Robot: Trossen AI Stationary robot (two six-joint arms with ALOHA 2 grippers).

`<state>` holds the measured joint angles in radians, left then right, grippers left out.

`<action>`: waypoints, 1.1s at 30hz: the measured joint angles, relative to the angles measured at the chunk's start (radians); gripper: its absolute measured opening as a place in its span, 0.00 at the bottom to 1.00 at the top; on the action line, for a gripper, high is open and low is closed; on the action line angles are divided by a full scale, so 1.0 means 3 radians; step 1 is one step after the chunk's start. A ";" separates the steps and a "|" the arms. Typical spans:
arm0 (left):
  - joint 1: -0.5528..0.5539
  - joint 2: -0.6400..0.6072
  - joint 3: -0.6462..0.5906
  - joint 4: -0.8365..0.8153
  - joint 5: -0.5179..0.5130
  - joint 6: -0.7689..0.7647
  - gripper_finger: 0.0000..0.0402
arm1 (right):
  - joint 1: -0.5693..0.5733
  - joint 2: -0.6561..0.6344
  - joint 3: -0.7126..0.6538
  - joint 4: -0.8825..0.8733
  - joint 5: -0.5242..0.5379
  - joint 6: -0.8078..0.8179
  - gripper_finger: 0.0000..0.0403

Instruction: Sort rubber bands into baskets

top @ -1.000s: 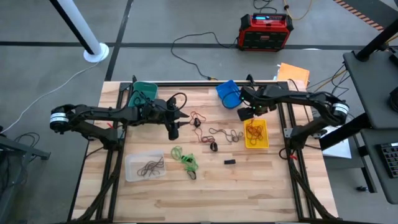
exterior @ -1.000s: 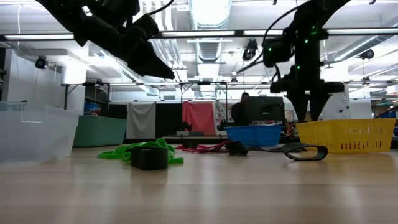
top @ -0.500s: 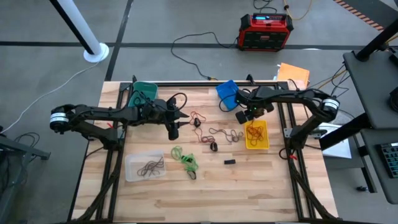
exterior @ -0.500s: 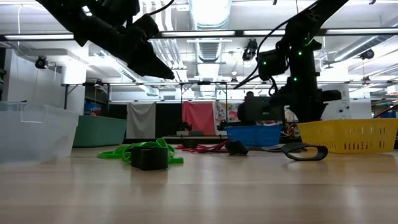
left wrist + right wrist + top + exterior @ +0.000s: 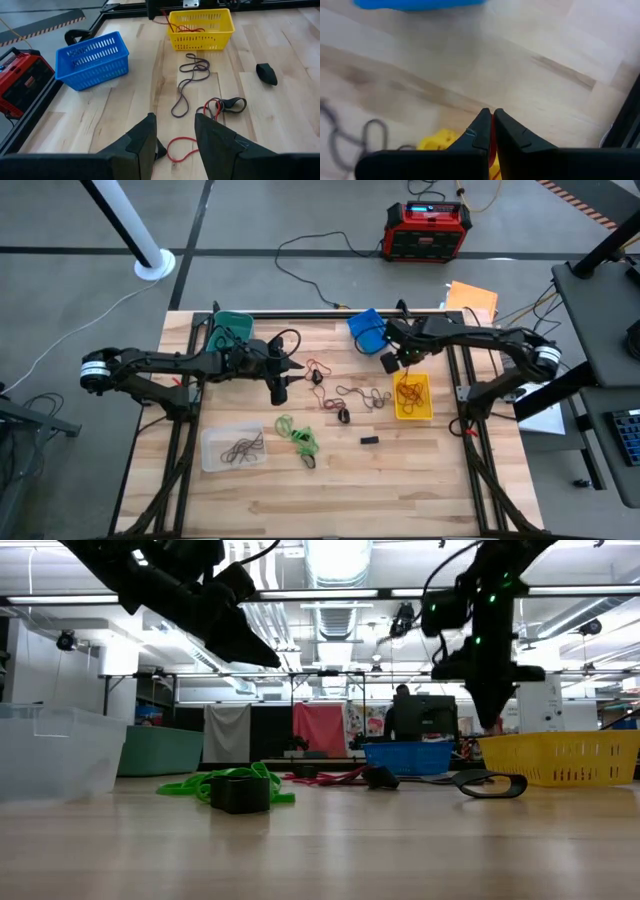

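Four baskets stand on the wooden table: teal [image 5: 232, 327], blue [image 5: 367, 330], yellow [image 5: 412, 396] with red bands in it, and clear [image 5: 234, 448] with dark bands. Loose rubber bands lie mid-table: red [image 5: 185, 147], dark [image 5: 365, 395], green [image 5: 298, 435]. My left gripper [image 5: 173, 145] hangs open just above and short of the red band, with nothing between its fingers. My right gripper [image 5: 491, 127] is shut, pointing down over the table between the blue basket and the yellow basket's far end [image 5: 393, 364]; I see a thin red band in it.
A small black block [image 5: 370, 440] lies near the table's middle front, and a dark band [image 5: 343, 415] beside it. Black frame rails run along the table's left and right sides. Bare wood lies along the near edge.
My right gripper has shut its fingers. It sank a little toward the table beside the yellow basket, then rose again to about where it was.
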<state>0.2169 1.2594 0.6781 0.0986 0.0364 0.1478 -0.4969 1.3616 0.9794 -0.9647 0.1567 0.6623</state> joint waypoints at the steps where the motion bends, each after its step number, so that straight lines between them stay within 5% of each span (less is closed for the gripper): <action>1: 0.0000 0.0000 0.0000 0.0000 0.0000 0.0000 0.30 | 0.0038 -0.0068 0.0003 -0.0015 -0.0011 -0.0001 0.02; 15: 0.0000 0.0000 0.0000 -0.0007 0.0000 0.0000 0.30 | 0.1058 -0.0557 -0.0014 -0.0318 -0.0222 0.0458 0.11; 24: 0.0000 0.0000 0.0000 -0.0006 0.0000 -0.0053 0.30 | 0.1293 -0.0371 -0.0020 -0.0875 0.0376 0.1029 0.34; 33: -0.0001 0.0000 0.0000 -0.0224 0.0001 -0.0223 0.30 | 0.1565 -0.0371 -0.0077 0.0042 0.1266 0.0774 0.42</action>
<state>0.2165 1.2594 0.6781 0.0315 0.0369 0.0810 -0.0275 1.2503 0.9563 -0.9521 0.5366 0.8943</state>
